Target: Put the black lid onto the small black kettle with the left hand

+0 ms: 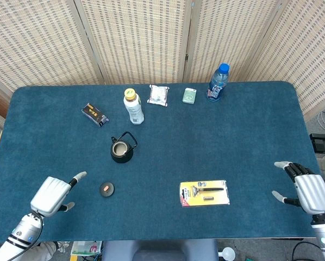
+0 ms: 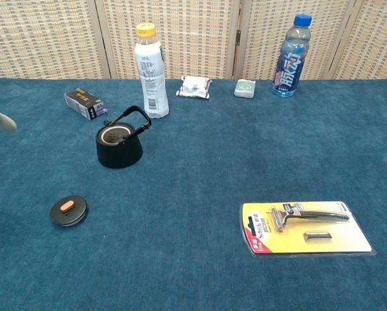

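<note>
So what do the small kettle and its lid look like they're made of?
The kettle looks like matte black cast iron: dull, slightly rough body, thin black wire-like handle, pale lining inside; coated metal is possible too. The lid has the same dull black finish, with an orange knob, maybe plastic or rubber.

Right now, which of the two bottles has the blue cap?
The clear water bottle at the table's far right edge; its cap is blue, while the white bottle standing behind the kettle has a yellow cap.
</note>
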Controlling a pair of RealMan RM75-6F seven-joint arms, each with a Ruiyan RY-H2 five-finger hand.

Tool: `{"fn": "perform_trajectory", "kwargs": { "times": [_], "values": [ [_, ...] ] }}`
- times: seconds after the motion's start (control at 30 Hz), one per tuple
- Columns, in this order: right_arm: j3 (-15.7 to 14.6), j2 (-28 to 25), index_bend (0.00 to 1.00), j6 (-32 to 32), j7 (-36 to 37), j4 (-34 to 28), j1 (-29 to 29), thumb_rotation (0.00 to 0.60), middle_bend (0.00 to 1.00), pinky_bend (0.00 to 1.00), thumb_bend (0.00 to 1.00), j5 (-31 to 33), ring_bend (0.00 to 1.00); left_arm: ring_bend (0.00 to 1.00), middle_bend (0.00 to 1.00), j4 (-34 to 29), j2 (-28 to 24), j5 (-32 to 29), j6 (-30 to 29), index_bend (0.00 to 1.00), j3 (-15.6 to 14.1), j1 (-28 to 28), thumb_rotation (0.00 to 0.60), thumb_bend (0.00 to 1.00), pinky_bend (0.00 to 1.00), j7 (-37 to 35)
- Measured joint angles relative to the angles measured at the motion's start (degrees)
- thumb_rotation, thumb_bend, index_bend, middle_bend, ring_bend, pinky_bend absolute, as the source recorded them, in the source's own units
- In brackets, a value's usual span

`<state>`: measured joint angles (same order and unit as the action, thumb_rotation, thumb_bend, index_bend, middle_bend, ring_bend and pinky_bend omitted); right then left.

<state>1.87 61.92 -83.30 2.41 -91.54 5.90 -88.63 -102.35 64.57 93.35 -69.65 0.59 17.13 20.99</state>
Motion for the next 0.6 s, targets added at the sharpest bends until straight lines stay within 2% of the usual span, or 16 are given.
{"fn": "perform_trajectory", "kwargs": {
  "times": [0.13, 0.6],
  "values": [
    [0.02, -0.13, 0.26, -0.78, 0.11, -0.2, -0.3, 0.6, 0.3, 0.39, 0.08, -0.29, 0.27, 0.96, 1.0, 0.07, 1.01, -0.94, 1.25, 0.2, -0.03, 0.67, 0.6, 0.05, 1.0, 0.75],
    [0.44, -0.64, 0.27, -2.89, 1.2, -0.19, -1.36, 0.6, 0.3, 0.39, 0.08, -0.52, 0.27, 0.98, 1.0, -1.32, 3.82, -10.17, 8.76, 0.24, 1.12, 4.92, 0.6, 0.05, 1.0, 8.06]
  ]
}}
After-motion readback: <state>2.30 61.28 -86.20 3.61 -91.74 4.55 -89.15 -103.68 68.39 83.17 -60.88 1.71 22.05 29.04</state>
